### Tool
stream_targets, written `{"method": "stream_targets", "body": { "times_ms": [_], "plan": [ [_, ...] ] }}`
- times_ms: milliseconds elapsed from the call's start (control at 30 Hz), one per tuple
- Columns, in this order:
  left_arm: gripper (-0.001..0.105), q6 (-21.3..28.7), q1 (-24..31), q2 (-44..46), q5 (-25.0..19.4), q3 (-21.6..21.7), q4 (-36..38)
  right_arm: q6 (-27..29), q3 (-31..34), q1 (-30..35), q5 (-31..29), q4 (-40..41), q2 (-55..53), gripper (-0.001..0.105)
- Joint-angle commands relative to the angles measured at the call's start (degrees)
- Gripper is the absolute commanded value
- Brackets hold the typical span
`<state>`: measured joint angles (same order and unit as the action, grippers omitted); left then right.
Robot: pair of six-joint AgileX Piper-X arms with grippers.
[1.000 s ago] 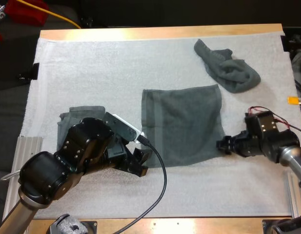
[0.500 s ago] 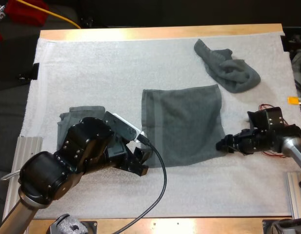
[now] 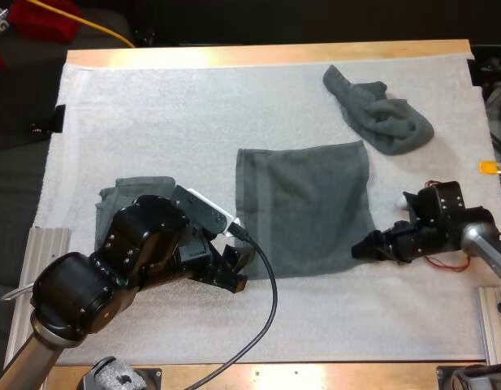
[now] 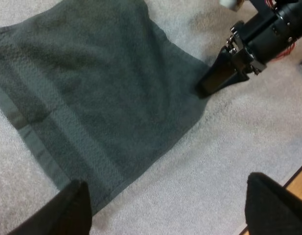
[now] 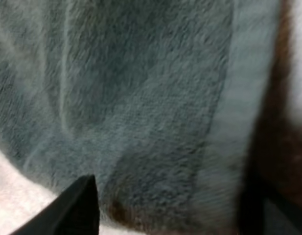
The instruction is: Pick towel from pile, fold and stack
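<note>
Grey-green terry, soft and limp: spread towel (image 3: 305, 207), flat at the middle of the white mat (image 3: 153, 114), with a hemmed band down its left side. Looks light and floppy, neither slippery nor fragile; likely to sag and drag rather than hold shape once lifted. Best taken at the two near corners, pinching the hem, with both sides raised together to keep the fold square.

At the near-left corner, left gripper (image 3: 234, 272), fingers (image 4: 72, 208) spread wide, well above the cloth, gripping nothing. At the near-right corner, right gripper (image 3: 364, 248), low, tip touching or just beside the edge; seen from its own wrist, fingers (image 5: 84, 205) apart over the terry, not closed on it.

Toward the far right of the mat, crumpled towel (image 3: 380, 114), almost touching the spread one. To the left, folded towel (image 3: 128, 191), partly under the left arm.

Fuzzy mat surface, probably clinging a little to terry, yet soft enough to let a fingertip dig under an edge. Beyond it, wooden table (image 3: 266, 55) rim; seemingly room enough all round for folding.
</note>
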<state>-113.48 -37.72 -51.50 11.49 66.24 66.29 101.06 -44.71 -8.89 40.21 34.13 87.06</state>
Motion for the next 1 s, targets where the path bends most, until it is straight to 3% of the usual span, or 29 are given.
{"method": "stream_targets", "body": {
  "times_ms": [0,433,500,667,967],
  "plan": [
    [0.064,-0.5,-0.1,0.1,-0.2,0.1,-0.6,1.7,0.4,0.1,2.5,2.2,0.4,0.059],
    [0.064,-0.5,-0.1,0.1,-0.2,0.1,-0.6,5.0,0.4,0.1,2.5,8.7,0.4,0.059],
    [0.064,-0.5,-0.1,0.1,-0.2,0.1,-0.6,4.5,0.4,0.1,2.5,8.7,0.4,0.057],
    [0.064,-0.5,-0.1,0.1,-0.2,0.1,-0.6,4.1,0.4,0.1,2.3,8.7,0.2,0.038],
    [0.064,-0.5,-0.1,0.1,-0.2,0.1,-0.6,2.6,0.4,0.1,-0.5,8.7,0.2,0.037]
  ]
}}
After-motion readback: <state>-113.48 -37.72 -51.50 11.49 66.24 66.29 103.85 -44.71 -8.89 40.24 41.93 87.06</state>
